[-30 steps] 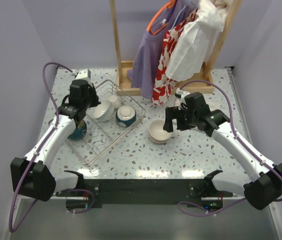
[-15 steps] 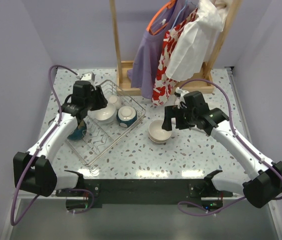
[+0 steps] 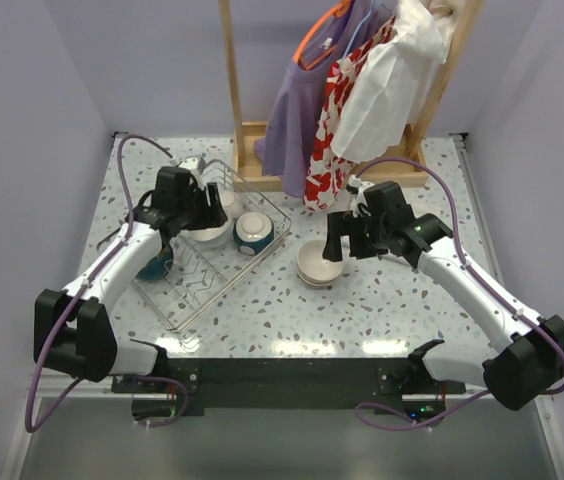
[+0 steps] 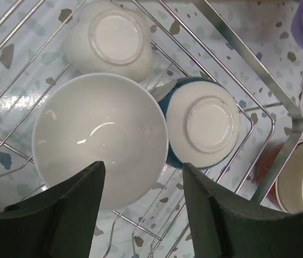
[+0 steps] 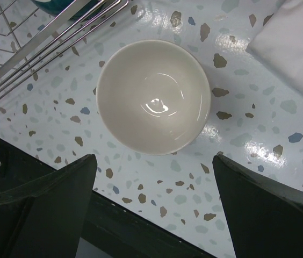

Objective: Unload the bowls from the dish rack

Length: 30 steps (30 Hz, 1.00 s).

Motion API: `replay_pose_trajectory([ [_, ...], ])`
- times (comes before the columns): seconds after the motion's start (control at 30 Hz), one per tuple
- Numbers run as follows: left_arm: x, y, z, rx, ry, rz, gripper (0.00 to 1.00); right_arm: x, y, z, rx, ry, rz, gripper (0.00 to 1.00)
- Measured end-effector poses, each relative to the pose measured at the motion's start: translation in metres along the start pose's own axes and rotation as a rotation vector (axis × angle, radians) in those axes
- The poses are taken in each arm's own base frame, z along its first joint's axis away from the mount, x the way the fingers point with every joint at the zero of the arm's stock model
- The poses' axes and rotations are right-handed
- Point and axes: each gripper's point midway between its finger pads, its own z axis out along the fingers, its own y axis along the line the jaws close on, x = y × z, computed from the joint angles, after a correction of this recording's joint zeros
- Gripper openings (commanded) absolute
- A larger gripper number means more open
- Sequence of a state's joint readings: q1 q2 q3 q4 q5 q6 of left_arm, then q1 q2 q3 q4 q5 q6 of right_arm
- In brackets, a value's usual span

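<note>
left gripper (image 4: 141,177) – fingers apart, above white bowl (image 4: 100,134) in dish rack (image 4: 280,134) | right gripper (image 5: 154,161) – fingers wide apart, over beige bowl (image 5: 152,91) on table (image 5: 248,140)

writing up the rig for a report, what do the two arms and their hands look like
The left arm and right arm match: white links, black joint housings, black bases. A purple cable loops along each. The left hand and right hand are black, each with two broad, flat dark fingers. No markings are readable.
</note>
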<state>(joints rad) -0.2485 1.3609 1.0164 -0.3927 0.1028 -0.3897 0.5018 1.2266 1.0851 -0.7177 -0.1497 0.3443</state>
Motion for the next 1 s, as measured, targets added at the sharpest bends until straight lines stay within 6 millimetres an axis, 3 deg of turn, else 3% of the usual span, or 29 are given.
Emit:
replay_pose_trajectory([
  [0.27,0.035,-0.03,0.015,0.049,0.13,0.237,0.55,0.001,0.0,0.001,0.001,0.005,0.002,0.94],
  [0.53,0.039,-0.012,0.03,-0.045,0.17,0.298,0.46,0.001,-0.001,0.002,0.002,0.008,0.004,0.94],
  [0.77,0.037,-0.004,0.034,-0.084,0.2,0.344,0.29,0.001,-0.001,0.002,0.003,0.008,0.005,0.94],
  [1.0,0.045,-0.006,0.033,-0.067,0.232,0.352,0.27,0.001,0.0,0.002,0.002,0.008,0.008,0.94],
])
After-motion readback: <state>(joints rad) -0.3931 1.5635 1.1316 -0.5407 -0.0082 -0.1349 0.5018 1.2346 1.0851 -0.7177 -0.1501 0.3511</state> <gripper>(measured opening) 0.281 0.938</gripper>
